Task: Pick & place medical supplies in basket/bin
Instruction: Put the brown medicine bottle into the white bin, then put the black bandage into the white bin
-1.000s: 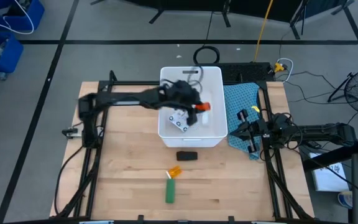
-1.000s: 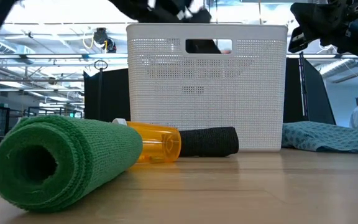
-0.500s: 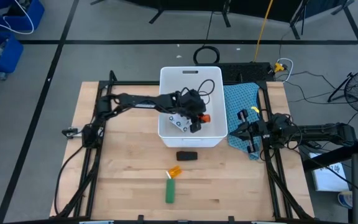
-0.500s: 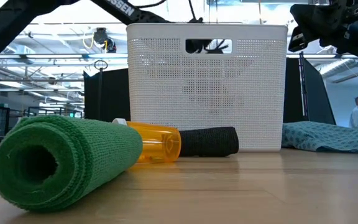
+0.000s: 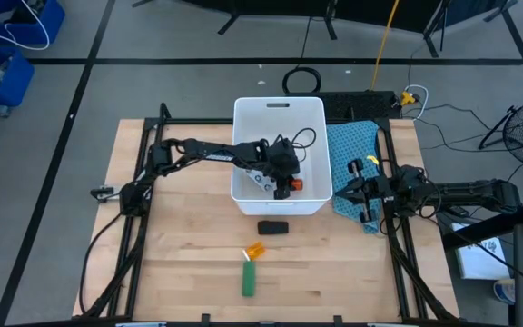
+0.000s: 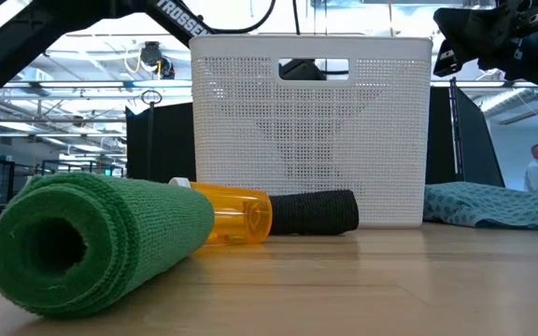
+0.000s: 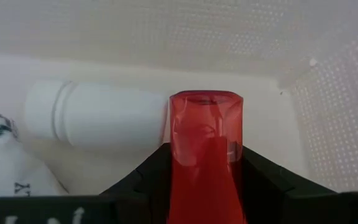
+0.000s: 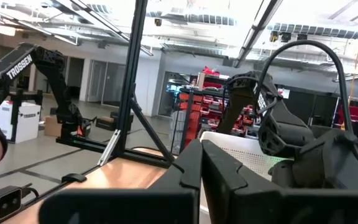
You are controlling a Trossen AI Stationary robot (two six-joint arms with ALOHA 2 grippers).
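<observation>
Trouble most likely at the release. Left claw (image 5: pixel 285 184) down inside the white bin (image 5: pixel 242 193), clamped on the red bottle (image 7: pixel 206 155), with the bottle's end close to the floor beside a white cylinder (image 7: pixel 95 116) already lying there and a white printed packet (image 5: pixel 260 177) next to that. Letting go while still off the floor could send the bottle rolling against the cylinder, harmless enough inside tall walls. Opening late or pushing lower could jam the bottle into the bin floor, or shove the whole bin across the desk (image 5: pixel 180 254) toward the black roll (image 5: pixel 273 227) lying just in front of it.

Second risk on the way out: lifting the arm without opening fully could drag the bottle back up over the rim. A cable looped near the wrist sits over the bin too, and might snag the wall or the handle slot, though hard to judge from above.

Remaining work outside the bin: black roll close to the front wall, orange vial (image 5: pixel 256 251) and green roll (image 5: pixel 248 278) farther out and nearly touching each other. Grabbing one of that pair carelessly could knock the other rolling away.

Right claw (image 5: pixel 361 193) waiting over the blue-green cloth (image 5: pixel 348 145) at the bin's right, fingers narrow, nothing between them, well clear of the left arm's path.
</observation>
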